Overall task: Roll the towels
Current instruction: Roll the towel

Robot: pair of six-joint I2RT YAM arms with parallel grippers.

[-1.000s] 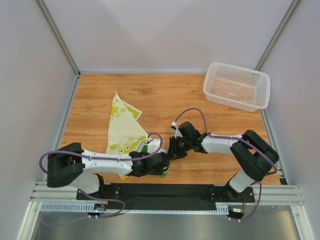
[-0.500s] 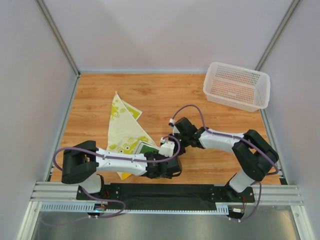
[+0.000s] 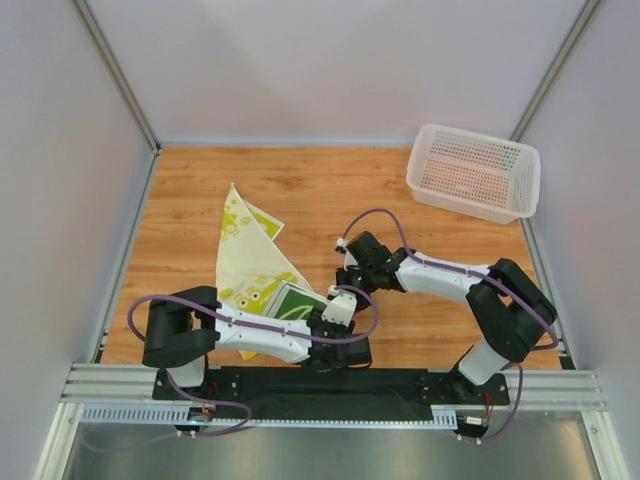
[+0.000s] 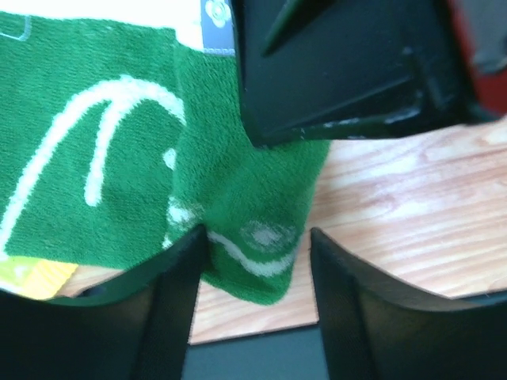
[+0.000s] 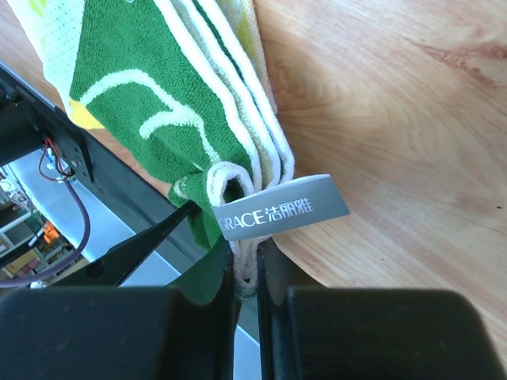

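The right gripper (image 5: 245, 263) pinches the labelled edge of the dark green towel (image 5: 135, 87) while the left gripper (image 4: 255, 239), jaws apart, straddles its corner on the wooden table (image 3: 400, 190).

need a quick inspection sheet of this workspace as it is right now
surface: wooden table, no spills seen
job's things: green towel partly over the yellow towel, near edge; neither rolled
clutter: white basket, far right corner
grippers: left gripper open, astride the green towel's corner; right gripper shut on its labelled edge
cables: purple cables loop over both arms
surroundings: pale walls; metal rails and a black strip edge the table, cluttered shelves beyond
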